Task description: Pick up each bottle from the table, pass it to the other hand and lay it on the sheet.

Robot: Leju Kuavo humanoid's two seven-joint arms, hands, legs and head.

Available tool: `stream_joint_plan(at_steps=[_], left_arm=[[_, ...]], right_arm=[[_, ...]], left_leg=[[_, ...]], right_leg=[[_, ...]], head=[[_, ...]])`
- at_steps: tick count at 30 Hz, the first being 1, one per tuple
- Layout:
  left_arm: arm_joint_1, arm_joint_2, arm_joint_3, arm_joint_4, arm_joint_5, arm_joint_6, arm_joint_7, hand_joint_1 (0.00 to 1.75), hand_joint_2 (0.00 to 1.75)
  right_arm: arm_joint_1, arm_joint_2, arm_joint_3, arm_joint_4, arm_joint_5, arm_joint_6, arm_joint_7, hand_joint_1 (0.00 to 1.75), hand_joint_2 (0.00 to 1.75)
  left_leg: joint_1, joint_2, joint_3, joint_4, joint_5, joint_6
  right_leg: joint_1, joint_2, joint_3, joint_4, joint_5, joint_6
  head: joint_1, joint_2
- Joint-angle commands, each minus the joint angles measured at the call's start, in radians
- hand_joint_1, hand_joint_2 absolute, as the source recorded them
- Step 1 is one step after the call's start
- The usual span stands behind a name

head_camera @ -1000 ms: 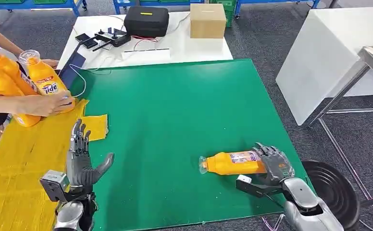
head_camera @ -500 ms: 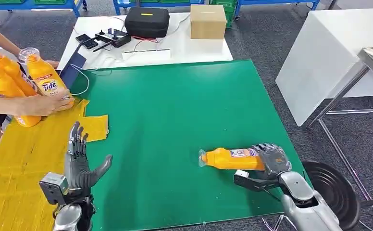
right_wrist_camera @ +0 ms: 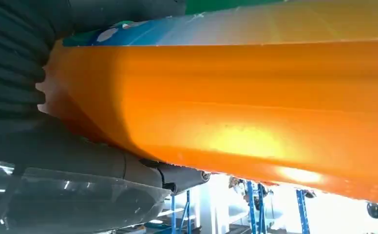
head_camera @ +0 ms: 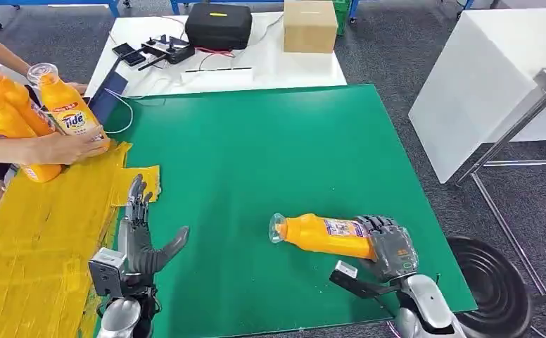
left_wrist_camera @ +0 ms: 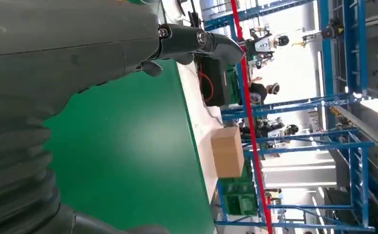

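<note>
An orange bottle (head_camera: 323, 235) with a clear cap hangs a little above the green table (head_camera: 256, 148), cap pointing toward my left. My right hand (head_camera: 391, 248) grips its base end; up close the orange bottle (right_wrist_camera: 255, 107) lies across my right hand (right_wrist_camera: 46, 146). Fingers straight and apart, my left hand (head_camera: 140, 236) stands empty at the border between the green surface and the yellow sheet (head_camera: 38, 239). The left wrist view has my left hand (left_wrist_camera: 55, 58) over green table (left_wrist_camera: 128, 151). At the far left a person's hands (head_camera: 62, 148) hold several orange bottles (head_camera: 62, 105).
Behind the green table a white table (head_camera: 270, 67) carries a black case (head_camera: 217, 25), a cardboard box (head_camera: 310, 25), cables and small devices. To the right stand a white table (head_camera: 495, 84) and a dark round stool (head_camera: 492, 282) on grey floor.
My right hand has lifted the bottle off the table and carried it toward my left. My left hand has shifted toward the bottle, still empty. The person moved their bottles slightly.
</note>
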Motion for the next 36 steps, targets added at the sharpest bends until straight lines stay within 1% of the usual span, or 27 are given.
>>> stream_joint_plan(at_steps=[1, 2, 4, 5, 6, 7, 9, 11, 12, 14, 15, 17, 18, 20, 21, 25, 32, 36], left_arm=[[-0.029, 0.006, -0.067, 0.03, 0.014, -0.008, 0.013, 0.0, 1.75], [-0.035, 0.005, -0.078, 0.037, 0.015, -0.015, 0.017, 0.0, 1.75], [-0.039, -0.003, -0.088, 0.04, 0.015, -0.017, 0.018, 0.0, 1.75], [-0.046, 0.001, -0.103, 0.051, 0.014, -0.021, 0.02, 0.0, 1.75], [-0.056, 0.002, -0.128, 0.066, 0.01, -0.027, 0.024, 0.0, 1.75], [-0.065, 0.0, -0.147, 0.078, 0.005, -0.03, 0.028, 0.0, 1.75], [-0.083, -0.003, -0.178, 0.099, 0.001, -0.035, 0.031, 0.0, 1.75], [-0.111, -0.007, -0.22, 0.13, -0.005, -0.033, 0.039, 0.0, 1.75], [-0.12, -0.008, -0.231, 0.141, 0.001, -0.036, 0.045, 0.0, 1.75], [-0.143, -0.003, -0.244, 0.162, 0.039, -0.077, 0.059, 0.0, 1.75], [-0.159, 0.004, -0.25, 0.174, 0.082, -0.122, 0.071, 0.0, 1.75], [-0.168, 0.009, -0.246, 0.179, 0.098, -0.136, 0.074, 0.0, 1.75], [-0.182, 0.018, -0.245, 0.189, 0.139, -0.186, 0.08, 0.0, 1.75], [-0.193, 0.024, -0.237, 0.189, 0.165, -0.21, 0.082, 0.0, 1.75], [-0.209, 0.029, -0.23, 0.188, 0.18, -0.221, 0.079, 0.0, 1.75], [-0.238, 0.029, -0.227, 0.197, 0.185, -0.233, 0.089, 0.0, 1.75], [-0.238, 0.025, -0.229, 0.201, 0.185, -0.232, 0.088, 0.0, 1.75], [-0.263, 0.015, -0.237, 0.229, 0.186, -0.237, 0.088, 0.0, 1.75]], right_arm=[[-0.059, 0.176, -0.105, -0.056, -0.183, -0.065, -0.075, 1.75, 1.75], [-0.063, 0.197, -0.114, -0.068, -0.222, -0.071, -0.087, 1.75, 1.75], [-0.068, 0.207, -0.111, -0.074, -0.231, -0.07, -0.088, 1.75, 1.75], [-0.063, 0.214, -0.113, -0.084, -0.271, -0.059, -0.11, 1.75, 1.75], [-0.063, 0.231, -0.122, -0.086, -0.324, -0.041, -0.133, 1.75, 1.75], [-0.066, 0.245, -0.123, -0.084, -0.35, -0.03, -0.145, 1.75, 1.75], [-0.072, 0.267, -0.116, -0.076, -0.408, 0.001, -0.173, 1.75, 1.75], [-0.092, 0.304, -0.098, -0.046, -0.499, 0.05, -0.205, 1.75, 1.75], [-0.105, 0.321, -0.081, -0.028, -0.52, 0.066, -0.211, 1.75, 1.75], [-0.131, 0.349, -0.058, 0.007, -0.564, 0.08, -0.225, 1.75, 1.75], [-0.151, 0.359, -0.039, 0.038, -0.594, 0.09, -0.229, 1.75, 1.75], [-0.163, 0.364, -0.029, 0.053, -0.6, 0.093, -0.228, 1.75, 1.75], [-0.182, 0.369, -0.021, 0.084, -0.624, 0.099, -0.234, 1.75, 1.75], [-0.197, 0.377, -0.006, 0.11, -0.628, 0.104, -0.235, 1.75, 1.75], [-0.218, 0.389, 0.009, 0.152, -0.644, 0.122, -0.234, 1.75, 1.75], [-0.251, 0.415, 0.045, 0.224, -0.645, 0.119, -0.238, 1.75, 1.75], [-0.253, 0.412, 0.055, 0.231, -0.645, 0.121, -0.24, 1.75, 1.75], [-0.292, 0.449, 0.133, 0.322, -0.638, 0.144, -0.236, 1.75, 1.75]], left_leg=[[0.0, 0.001, -0.001, 0.0, -0.001, -0.002], [0.0, 0.001, -0.002, 0.0, -0.001, -0.002], [0.001, 0.0, -0.001, 0.001, -0.001, -0.002], [0.0, 0.0, -0.002, 0.0, 0.0, -0.002], [0.001, -0.001, 0.0, 0.002, -0.002, -0.003], [0.001, -0.002, -0.001, 0.0, 0.0, -0.002], [0.001, -0.003, -0.001, 0.001, -0.001, -0.002], [0.001, -0.002, -0.002, 0.0, 0.0, -0.001], [0.001, -0.002, -0.001, 0.001, 0.0, -0.002], [0.001, 0.0, -0.002, 0.0, 0.0, -0.001], [0.001, 0.0, -0.001, 0.0, 0.0, -0.002], [0.001, 0.0, 0.0, 0.0, 0.0, -0.003], [0.002, 0.0, 0.001, 0.0, -0.001, -0.003], [0.002, 0.001, 0.0, -0.001, 0.0, -0.002], [0.001, 0.001, 0.0, -0.001, 0.0, -0.002], [0.001, 0.002, -0.001, 0.0, 0.001, -0.002], [0.001, 0.0, 0.0, -0.001, 0.001, -0.002], [0.001, 0.001, -0.002, 0.0, 0.001, -0.002]], right_leg=[[0.0, 0.002, -0.001, 0.001, 0.0, -0.001], [0.0, 0.002, -0.002, 0.001, 0.0, -0.001], [0.0, 0.002, -0.002, 0.001, 0.0, -0.001], [0.0, 0.001, -0.003, 0.001, 0.0, -0.001], [0.001, 0.001, -0.001, 0.003, -0.002, -0.002], [0.001, -0.001, -0.002, 0.001, -0.001, -0.001], [0.001, -0.001, -0.001, 0.001, -0.001, -0.001], [0.001, -0.001, -0.002, 0.0, 0.0, 0.0], [0.001, 0.0, -0.001, 0.0, -0.001, -0.001], [0.0, 0.001, -0.002, 0.0, 0.0, -0.001], [0.001, 0.002, -0.001, 0.0, 0.0, -0.001], [0.001, 0.002, -0.001, 0.0, 0.0, -0.001], [0.002, 0.002, 0.0, 0.0, 0.0, -0.002], [0.001, 0.002, -0.001, -0.001, 0.0, -0.001], [0.001, 0.002, -0.001, -0.001, 0.0, -0.001], [0.001, 0.003, -0.002, 0.0, 0.001, -0.001], [0.001, 0.001, -0.001, 0.0, 0.0, -0.001], [0.001, 0.002, -0.002, 0.0, 0.0, -0.001]], head=[[0.0, 0.0], [0.0, 0.0], [0.0, 0.0], [0.0, 0.0], [0.0, 0.0], [0.0, 0.0], [0.0, 0.0], [0.0, 0.0], [0.0, 0.0], [0.0, 0.0], [0.0, 0.0], [0.0, 0.0], [0.0, 0.0], [0.0, 0.0], [0.0, 0.0], [0.0, 0.0], [0.0, 0.0], [0.0, 0.0]])
